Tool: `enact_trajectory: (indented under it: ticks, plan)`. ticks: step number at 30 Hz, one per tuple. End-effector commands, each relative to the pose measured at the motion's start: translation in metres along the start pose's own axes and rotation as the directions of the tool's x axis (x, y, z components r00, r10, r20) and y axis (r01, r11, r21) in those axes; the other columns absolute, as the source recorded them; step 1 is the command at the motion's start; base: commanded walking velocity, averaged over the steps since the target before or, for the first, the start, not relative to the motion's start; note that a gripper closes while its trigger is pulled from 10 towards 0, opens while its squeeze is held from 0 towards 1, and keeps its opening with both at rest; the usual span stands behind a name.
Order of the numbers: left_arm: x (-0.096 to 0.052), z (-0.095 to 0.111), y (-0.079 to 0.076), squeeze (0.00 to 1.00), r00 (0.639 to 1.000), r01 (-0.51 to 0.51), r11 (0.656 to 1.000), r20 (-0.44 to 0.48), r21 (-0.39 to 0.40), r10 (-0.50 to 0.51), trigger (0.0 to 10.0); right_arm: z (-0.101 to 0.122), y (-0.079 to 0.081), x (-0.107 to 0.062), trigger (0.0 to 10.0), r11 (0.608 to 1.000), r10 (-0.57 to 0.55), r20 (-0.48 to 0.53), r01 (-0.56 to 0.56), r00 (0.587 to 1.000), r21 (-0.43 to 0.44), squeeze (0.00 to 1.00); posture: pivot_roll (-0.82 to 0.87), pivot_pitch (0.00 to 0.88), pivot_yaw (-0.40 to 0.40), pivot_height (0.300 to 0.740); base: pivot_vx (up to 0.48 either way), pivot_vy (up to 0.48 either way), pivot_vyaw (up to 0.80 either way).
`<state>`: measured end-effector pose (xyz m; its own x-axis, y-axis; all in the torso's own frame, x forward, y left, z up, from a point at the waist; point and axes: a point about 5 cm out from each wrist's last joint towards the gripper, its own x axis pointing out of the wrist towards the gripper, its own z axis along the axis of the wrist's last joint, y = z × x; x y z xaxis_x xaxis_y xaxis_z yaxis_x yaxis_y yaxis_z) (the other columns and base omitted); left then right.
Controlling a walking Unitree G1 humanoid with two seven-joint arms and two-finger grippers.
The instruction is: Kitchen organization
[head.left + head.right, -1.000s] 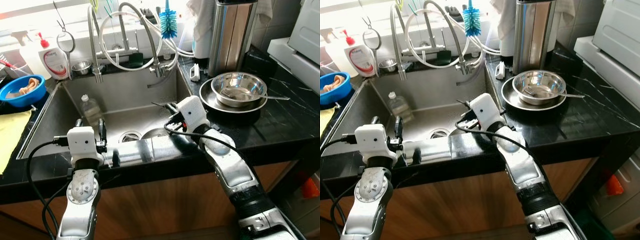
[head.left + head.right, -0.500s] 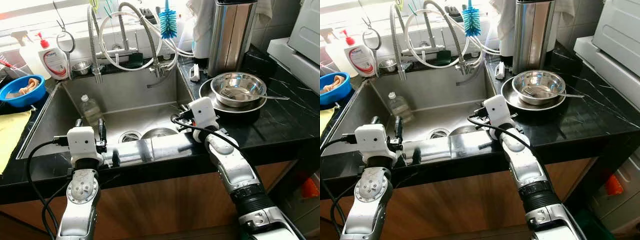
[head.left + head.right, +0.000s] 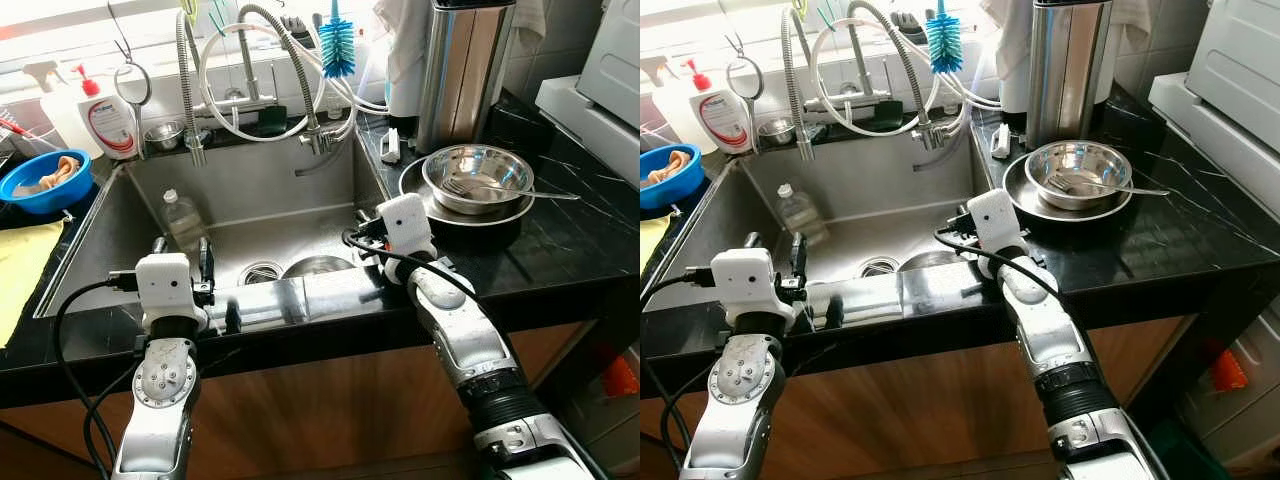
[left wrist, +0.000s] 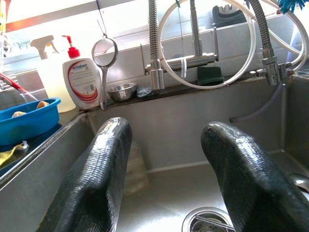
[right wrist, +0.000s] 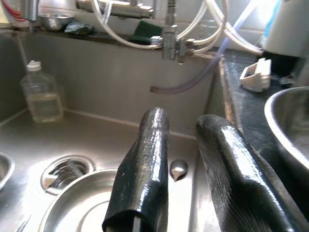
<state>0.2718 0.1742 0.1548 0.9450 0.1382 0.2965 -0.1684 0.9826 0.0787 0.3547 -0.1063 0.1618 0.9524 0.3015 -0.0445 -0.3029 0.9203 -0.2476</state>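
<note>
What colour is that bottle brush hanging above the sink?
The bottle brush has bright blue bristles, clearest in the left eye view.

So the sink [image 3: 150, 190] sits in the middle of the counter, with a bottle [image 3: 180, 217] standing in its back left part and a steel dish [image 3: 320, 267] lying by the drain [image 3: 262, 271]. Faucets [image 3: 190, 90] and hoses run along the ledge behind it. Soap dispenser [image 3: 108, 118] is at the back left, a bowl [image 3: 40, 180] further left. Right of the sink, a metal bowl [image 3: 478, 178] sits on a plate [image 3: 415, 195], with a tall canister [image 3: 462, 70] behind them.
</note>
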Motion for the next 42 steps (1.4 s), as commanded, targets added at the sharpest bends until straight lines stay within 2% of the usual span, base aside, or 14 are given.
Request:
enact_trajectory:
  ticks: [1,13,14,15,20,28,29,33,34,36,37,38,39,42]
  plan:
    - [-0.001,-0.002,0.003,0.0,1.0,0.001,1.0,-0.002,0.018,-0.001,10.0,0.01,-0.002,-0.002,10.0,1.0,-0.025,0.053,0.026,0.998,-0.001,0.0,-0.21,0.0,0.131,0.74,0.0,0.0,0.0]
    - [0.001,-0.003,0.002,0.0,1.0,0.009,1.0,-0.007,0.018,-0.009,10.0,0.063,-0.09,-0.047,10.0,0.881,-0.438,0.334,0.473,0.834,-0.024,0.0,-0.23,0.0,0.137,0.74,0.0,0.0,0.0]
    - [0.001,-0.003,0.001,0.0,1.0,0.009,1.0,-0.008,0.017,-0.009,10.0,0.061,-0.098,-0.052,10.0,0.86,-0.482,0.325,0.51,0.814,-0.001,0.2,-0.23,0.0,0.138,0.74,0.0,0.0,0.0]
    - [0.001,-0.003,0.001,0.0,1.0,0.009,1.0,-0.01,0.016,-0.008,10.0,0.055,-0.112,-0.061,10.0,0.823,-0.551,0.295,0.567,0.781,0.038,1.0,-0.23,0.0,0.138,0.74,0.0,0.0,0.0]
    - [0.001,-0.003,0.002,0.0,1.0,0.007,1.0,-0.014,0.017,-0.006,10.0,0.043,-0.132,-0.083,10.0,0.733,-0.673,0.253,0.673,0.695,0.102,1.0,-0.24,0.0,0.141,0.74,0.0,0.0,0.0]
    - [0.0,-0.004,0.001,0.0,1.0,0.009,1.0,-0.017,0.016,-0.009,10.0,0.045,-0.128,-0.091,10.0,0.733,-0.673,0.282,0.668,0.684,0.129,0.97,-0.24,0.0,0.142,0.74,0.0,0.0,0.0]
    - [0.0,-0.004,0.001,0.0,1.0,0.01,1.0,-0.018,0.015,-0.01,10.0,0.044,-0.127,-0.091,10.0,0.736,-0.669,0.275,0.667,0.69,0.119,0.0,-0.24,0.0,0.141,0.74,0.0,0.0,0.0]
    - [0.0,-0.004,0.001,0.0,1.0,0.008,1.0,-0.019,0.014,-0.008,10.0,0.038,-0.128,-0.089,10.0,0.731,-0.682,0.225,0.664,0.696,0.158,0.0,-0.23,0.0,0.139,0.74,0.0,0.0,0.0]
    - [0.0,-0.004,0.001,0.0,1.0,0.006,1.0,-0.02,0.015,-0.006,10.0,0.034,-0.129,-0.089,10.0,0.721,-0.692,0.203,0.673,0.693,0.162,1.0,-0.23,0.0,0.136,0.74,0.0,0.0,0.0]
    - [0.0,-0.004,0.002,0.0,1.0,0.003,1.0,-0.02,0.017,-0.002,10.0,0.029,-0.128,-0.086,10.0,0.728,-0.685,0.173,0.662,0.707,0.178,1.0,-0.23,0.0,0.134,0.74,0.0,0.0,0.0]
    - [-0.001,-0.004,0.002,0.0,1.0,0.002,1.0,-0.02,0.018,-0.002,10.0,0.028,-0.128,-0.085,10.0,0.732,-0.681,0.166,0.654,0.714,0.19,0.96,-0.23,0.0,0.134,0.74,0.0,0.0,0.0]
    - [-0.001,-0.004,0.003,0.0,1.0,0.002,1.0,-0.02,0.019,-0.001,10.0,0.026,-0.127,-0.084,10.0,0.74,-0.671,0.155,0.642,0.725,0.2,0.14,-0.23,0.0,0.134,0.74,0.0,0.0,0.0]
    - [-0.001,-0.004,0.003,0.0,1.0,0.002,1.0,-0.02,0.02,-0.001,10.0,0.025,-0.127,-0.083,10.0,0.75,-0.66,0.147,0.632,0.737,0.196,0.0,-0.22,0.0,0.134,0.74,0.0,0.0,0.0]
    - [0.0,-0.004,0.003,0.0,1.0,0.002,1.0,-0.02,0.02,-0.001,10.0,0.025,-0.129,-0.084,10.0,0.762,-0.646,0.149,0.621,0.749,0.184,0.0,-0.23,0.0,0.136,0.74,0.0,0.0,0.0]
